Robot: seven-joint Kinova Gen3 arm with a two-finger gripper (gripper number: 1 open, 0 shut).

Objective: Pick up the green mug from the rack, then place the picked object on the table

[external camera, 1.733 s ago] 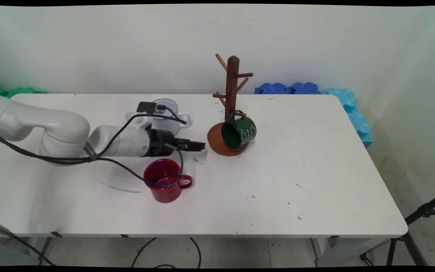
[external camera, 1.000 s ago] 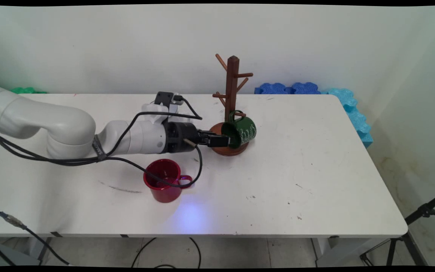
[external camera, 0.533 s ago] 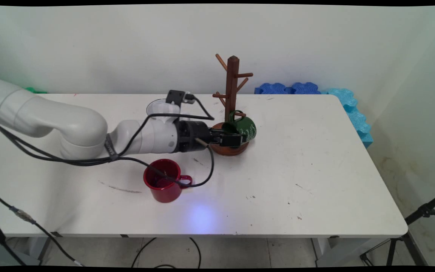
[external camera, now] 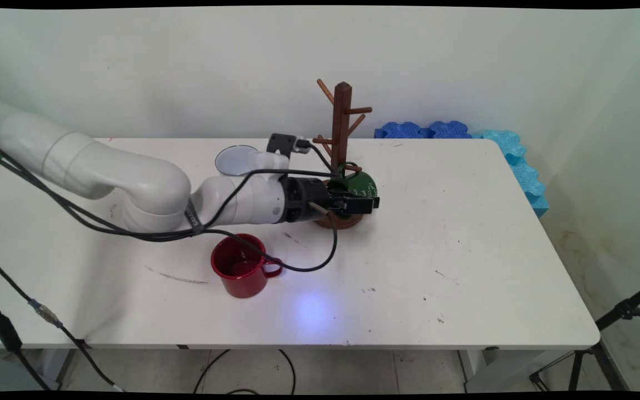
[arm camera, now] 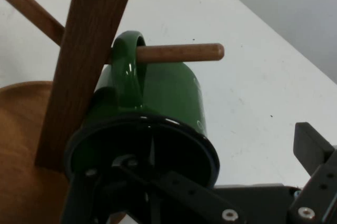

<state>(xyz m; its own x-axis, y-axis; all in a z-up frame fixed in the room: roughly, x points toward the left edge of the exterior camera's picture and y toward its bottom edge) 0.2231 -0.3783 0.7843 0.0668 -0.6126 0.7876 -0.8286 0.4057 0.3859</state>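
The green mug (arm camera: 158, 103) hangs by its handle on a low peg (arm camera: 179, 52) of the wooden mug tree (external camera: 341, 139), its mouth facing the arm. The gripper (external camera: 360, 204) has moved from beside the red mug (external camera: 241, 266) up to the tree and is now at the green mug's rim. One finger goes into the mouth and the other stays outside the wall, so the fingers are spread around the rim, not yet clenched. The red mug stands in front and to the left of the tree on the desk (external camera: 464, 250); a white mug (external camera: 235, 160) is left of the tree, behind the arm.
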